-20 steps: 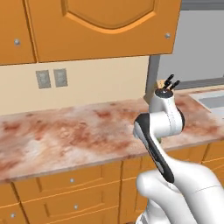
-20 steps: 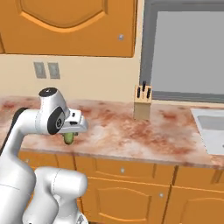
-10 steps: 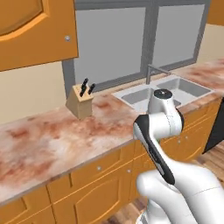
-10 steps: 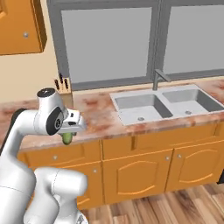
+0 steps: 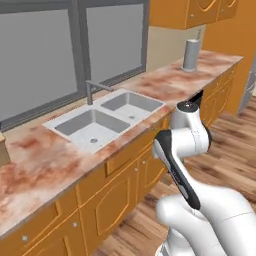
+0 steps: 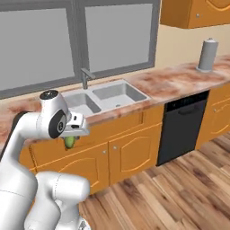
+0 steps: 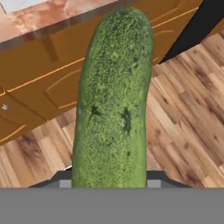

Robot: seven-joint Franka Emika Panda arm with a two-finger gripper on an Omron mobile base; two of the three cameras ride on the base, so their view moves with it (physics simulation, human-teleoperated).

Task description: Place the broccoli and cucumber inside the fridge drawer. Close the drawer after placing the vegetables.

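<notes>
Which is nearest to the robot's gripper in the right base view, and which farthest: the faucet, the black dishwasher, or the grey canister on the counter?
From the gripper, which holds the cucumber:
1. The faucet, just behind it, over the sink.
2. The dishwasher, further right, under the counter.
3. The canister, far right, on the counter.

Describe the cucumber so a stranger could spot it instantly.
Start at the double sink under the window, then drop to the robot's hand before the orange cabinets. The cucumber hangs there, held: dark green, slim, pebbly-skinned.
</notes>
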